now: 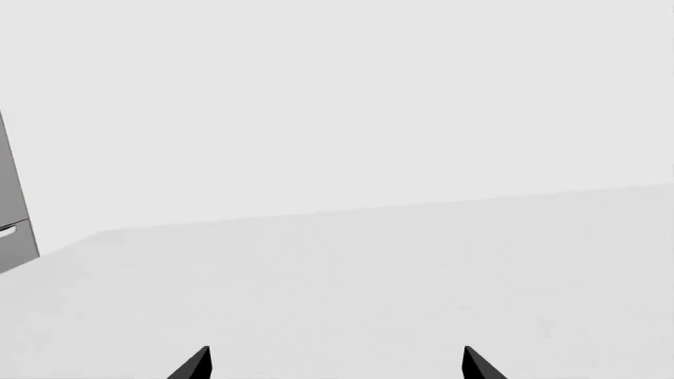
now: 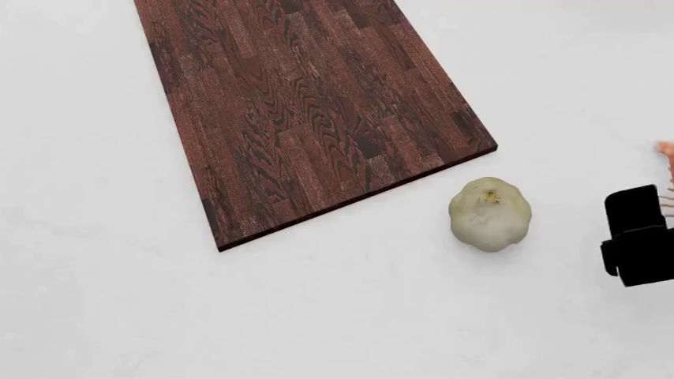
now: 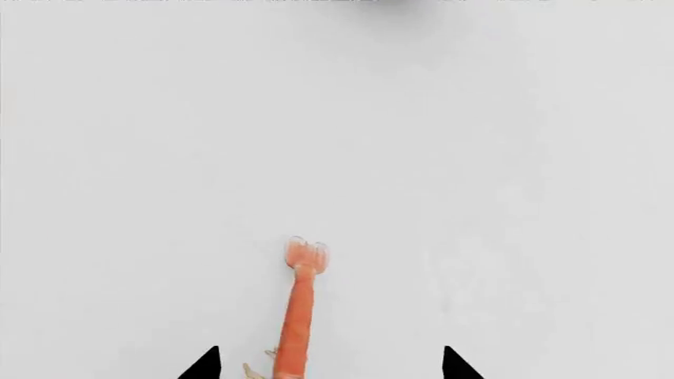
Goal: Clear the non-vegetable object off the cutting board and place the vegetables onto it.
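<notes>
A plain white bench (image 2: 106, 316) carries everything here, with no clutter beyond the task's own things

Left wrist view: the left hand (image 1: 335, 365) shows only two dark fingertips, set apart with nothing between them, over bare white surface. A grey panel (image 1: 13, 205) stands at the frame's edge

Head view: the cutting board (image 2: 305, 110), dark reddish-brown with parquet grain, runs from twelve o'clock down toward seven, and what shows of it is bare. The pale bulb (image 2: 490, 214) sits on the bench just off the board's near corner, at about four o'clock from centre. At three o'clock the right hand's black body meets the frame edge, a sliver of orange-pink beside it. The yellow-green vegetable is nowhere in sight

Right wrist view: the shrimp (image 3: 298, 316) lies on the white bench, tail fan pointing away, between the tips of the right hand (image 3: 328, 365), which stand apart and do not touch it

So the shrimp looks to be off the board already, and the vegetables are still to go on. The likely trouble: the bulb is round and lobed, so an off-centre pinch could squirt it sideways and send it rolling; and the right hand, drawing back, could catch the shrimp's thin legs and drag it along
</notes>
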{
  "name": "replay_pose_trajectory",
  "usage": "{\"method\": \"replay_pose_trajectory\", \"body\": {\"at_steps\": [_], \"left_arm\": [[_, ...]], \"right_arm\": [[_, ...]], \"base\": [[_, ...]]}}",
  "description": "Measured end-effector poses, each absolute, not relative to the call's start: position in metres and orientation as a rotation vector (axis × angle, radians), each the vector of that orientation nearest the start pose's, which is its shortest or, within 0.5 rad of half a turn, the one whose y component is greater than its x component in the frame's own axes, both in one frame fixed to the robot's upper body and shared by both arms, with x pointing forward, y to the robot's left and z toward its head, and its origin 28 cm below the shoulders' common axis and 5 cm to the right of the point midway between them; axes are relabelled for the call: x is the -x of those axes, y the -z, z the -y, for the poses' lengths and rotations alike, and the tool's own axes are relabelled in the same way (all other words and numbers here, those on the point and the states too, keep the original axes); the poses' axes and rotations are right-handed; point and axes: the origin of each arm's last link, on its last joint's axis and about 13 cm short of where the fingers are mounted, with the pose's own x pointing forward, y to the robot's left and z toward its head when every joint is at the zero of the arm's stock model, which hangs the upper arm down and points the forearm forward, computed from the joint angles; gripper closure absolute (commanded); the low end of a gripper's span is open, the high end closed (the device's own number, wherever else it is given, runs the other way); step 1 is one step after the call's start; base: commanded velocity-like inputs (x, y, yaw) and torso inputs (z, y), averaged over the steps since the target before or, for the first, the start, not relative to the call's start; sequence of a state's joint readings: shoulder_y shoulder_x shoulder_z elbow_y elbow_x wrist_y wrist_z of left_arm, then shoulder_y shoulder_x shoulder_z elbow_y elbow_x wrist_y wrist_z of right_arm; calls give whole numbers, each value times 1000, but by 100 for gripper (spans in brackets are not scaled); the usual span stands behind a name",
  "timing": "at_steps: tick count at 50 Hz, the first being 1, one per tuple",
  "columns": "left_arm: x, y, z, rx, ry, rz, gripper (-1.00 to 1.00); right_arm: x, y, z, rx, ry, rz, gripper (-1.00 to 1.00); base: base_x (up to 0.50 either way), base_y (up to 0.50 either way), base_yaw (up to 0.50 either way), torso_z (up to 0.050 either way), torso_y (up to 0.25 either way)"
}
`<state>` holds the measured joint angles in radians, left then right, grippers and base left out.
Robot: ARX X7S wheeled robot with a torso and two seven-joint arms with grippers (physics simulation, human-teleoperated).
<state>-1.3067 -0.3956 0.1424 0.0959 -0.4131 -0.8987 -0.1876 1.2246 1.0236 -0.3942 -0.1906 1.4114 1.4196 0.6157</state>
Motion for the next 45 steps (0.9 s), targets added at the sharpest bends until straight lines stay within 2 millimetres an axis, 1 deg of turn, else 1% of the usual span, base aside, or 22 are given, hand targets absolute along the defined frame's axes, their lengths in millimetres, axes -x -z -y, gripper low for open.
{"method": "replay_pose_trajectory", "body": {"at_steps": [18,30,45], "left_arm": [[-320,-367,-271,-95,-87,448,-100],[-320,-366,-271,-94,-86,446,-100],[-320,-369,-268,-97,-75,448,-100]], "right_arm": [[-227,-314,225,376,85,-365,-100],[-213,-329,218,390,50,-313,-100],[-190,-346,205,438,-4,-254,-100]], "base": [[0,0,0,0,0],[0,0,0,0,0],[0,0,0,0,0]]}}
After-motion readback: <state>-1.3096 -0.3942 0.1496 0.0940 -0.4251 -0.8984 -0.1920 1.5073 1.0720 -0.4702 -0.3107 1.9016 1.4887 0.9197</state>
